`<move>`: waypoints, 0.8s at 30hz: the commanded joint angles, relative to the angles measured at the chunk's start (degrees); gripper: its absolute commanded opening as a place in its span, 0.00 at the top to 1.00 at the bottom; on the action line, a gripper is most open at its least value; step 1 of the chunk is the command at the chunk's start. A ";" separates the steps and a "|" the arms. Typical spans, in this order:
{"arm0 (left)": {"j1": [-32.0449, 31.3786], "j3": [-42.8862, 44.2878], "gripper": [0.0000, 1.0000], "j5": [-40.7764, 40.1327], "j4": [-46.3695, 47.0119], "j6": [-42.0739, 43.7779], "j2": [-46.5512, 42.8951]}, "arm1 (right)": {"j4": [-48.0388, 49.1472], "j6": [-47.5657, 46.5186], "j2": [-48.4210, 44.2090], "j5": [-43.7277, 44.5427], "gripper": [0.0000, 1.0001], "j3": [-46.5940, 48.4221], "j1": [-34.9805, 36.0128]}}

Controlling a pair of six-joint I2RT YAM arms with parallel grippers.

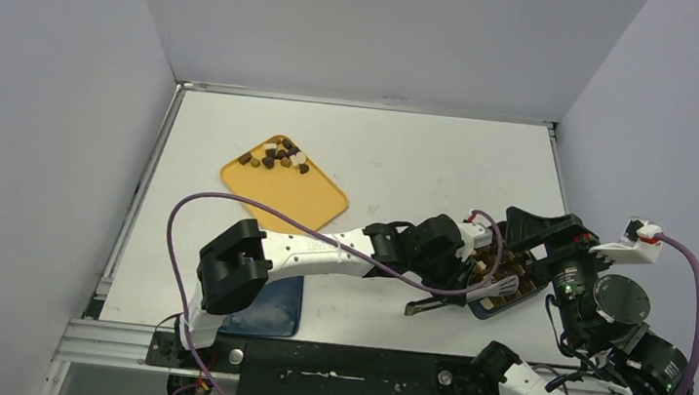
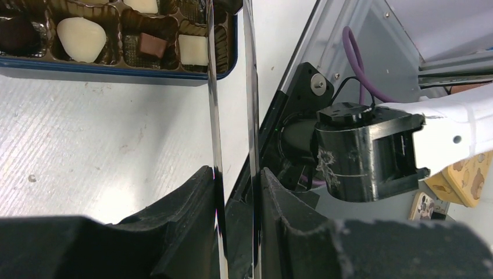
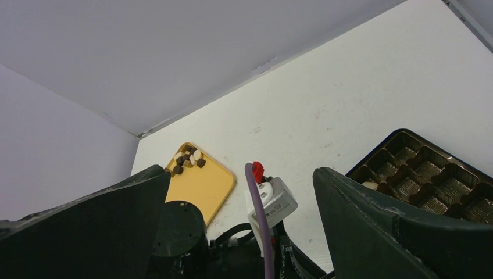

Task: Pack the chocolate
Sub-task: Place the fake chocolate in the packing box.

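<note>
Chocolate lies mostly heaped at the far corner of the yellow tray, on the far left of the table. A few pieces already sit in cells of the box, which rests near the right front, well apart from the tray. The tongs reach over the box's near corner, their two blades a narrow gap apart. Whether the tips carry a piece I cannot tell, as they run out of the left wrist view. The left gripper is clamped on the tongs, squeezing the blades partway together. The right gripper hangs just right of the box with its fingers spread wide, holding nothing. Likely risks from here: a blade catches the box rim and drags or tips it, jolting seated pieces out of their cells; the smooth tongs slide in the grip; or the two arms, close together here, knock each other.
</note>
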 commanded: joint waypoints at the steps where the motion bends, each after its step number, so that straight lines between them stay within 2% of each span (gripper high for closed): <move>1: -0.61 5.12 0.74 -0.64 1.24 1.77 1.78 | -0.64 0.22 1.48 1.49 0.00 0.59 -0.10; 24: -0.71 9.40 0.64 -2.79 -1.09 4.37 6.90 | 0.54 -0.22 2.86 1.40 0.00 0.45 -0.10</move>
